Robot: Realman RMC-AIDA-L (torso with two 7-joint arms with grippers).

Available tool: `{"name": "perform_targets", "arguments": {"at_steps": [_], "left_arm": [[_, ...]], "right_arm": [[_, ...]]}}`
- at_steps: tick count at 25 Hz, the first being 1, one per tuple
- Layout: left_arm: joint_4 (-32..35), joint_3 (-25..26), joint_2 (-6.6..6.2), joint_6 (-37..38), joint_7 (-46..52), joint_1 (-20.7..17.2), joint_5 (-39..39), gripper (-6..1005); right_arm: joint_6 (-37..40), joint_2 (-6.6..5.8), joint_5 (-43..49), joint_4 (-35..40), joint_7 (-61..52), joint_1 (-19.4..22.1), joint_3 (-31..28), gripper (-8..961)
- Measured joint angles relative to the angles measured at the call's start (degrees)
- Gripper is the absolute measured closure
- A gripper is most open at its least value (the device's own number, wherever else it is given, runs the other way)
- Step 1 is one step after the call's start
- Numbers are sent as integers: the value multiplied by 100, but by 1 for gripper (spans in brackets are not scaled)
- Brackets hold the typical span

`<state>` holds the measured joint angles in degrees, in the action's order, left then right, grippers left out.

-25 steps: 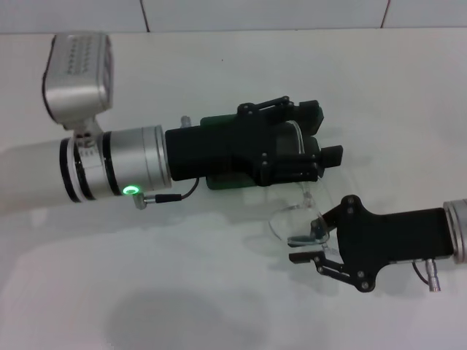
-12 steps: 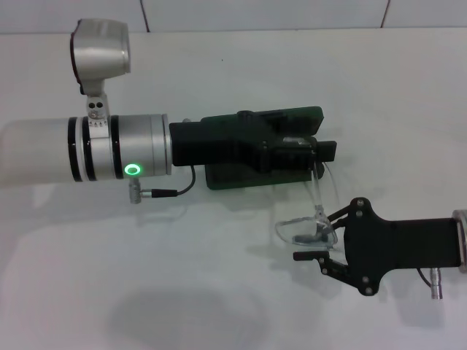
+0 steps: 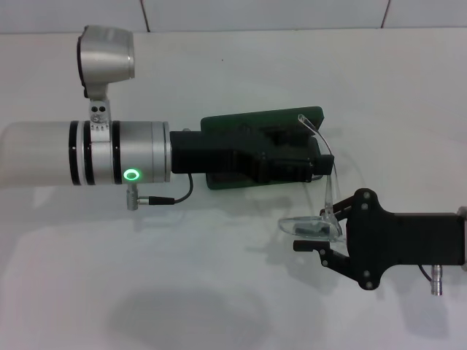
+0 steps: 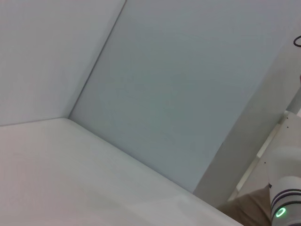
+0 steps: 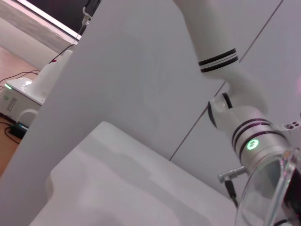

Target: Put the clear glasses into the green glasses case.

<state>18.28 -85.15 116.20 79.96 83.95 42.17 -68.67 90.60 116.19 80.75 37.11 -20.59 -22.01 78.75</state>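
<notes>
The green glasses case [image 3: 237,125] lies on the white table [image 3: 219,277] in the head view, mostly covered by my left gripper [image 3: 318,162], which reaches over it from the left. Just below and right of the case, my right gripper [image 3: 311,234] is shut on one lens of the clear glasses [image 3: 292,223]. The glasses are tilted, and one thin clear arm [image 3: 326,186] rises past the case's right end. The right wrist view shows the clear lens [image 5: 265,188] close up. The left wrist view shows neither the case nor the glasses.
A tiled wall [image 3: 263,14] runs along the table's far edge. The left arm's silver forearm [image 3: 87,153], with a green light, spans the table's left half. In the right wrist view that arm [image 5: 249,132] stands close behind the lens.
My left wrist has rolled over the case and its gripper now lies side-on. My right gripper has tilted the glasses up, so one clear arm now reaches the case's right end.
</notes>
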Motion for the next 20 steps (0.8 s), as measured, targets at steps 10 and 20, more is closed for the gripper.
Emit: {"name": "perform_targets", "arguments": {"at_steps": [10,20], "left_arm": [[1,0,41,2,155,-1,-245,142],[0,17,52,32,207,22,-348,142]], "right_arm": [[48,-1,-13,-2,10,37,0,848],[95,-9,-17,-11,12,108,0,847]]}}
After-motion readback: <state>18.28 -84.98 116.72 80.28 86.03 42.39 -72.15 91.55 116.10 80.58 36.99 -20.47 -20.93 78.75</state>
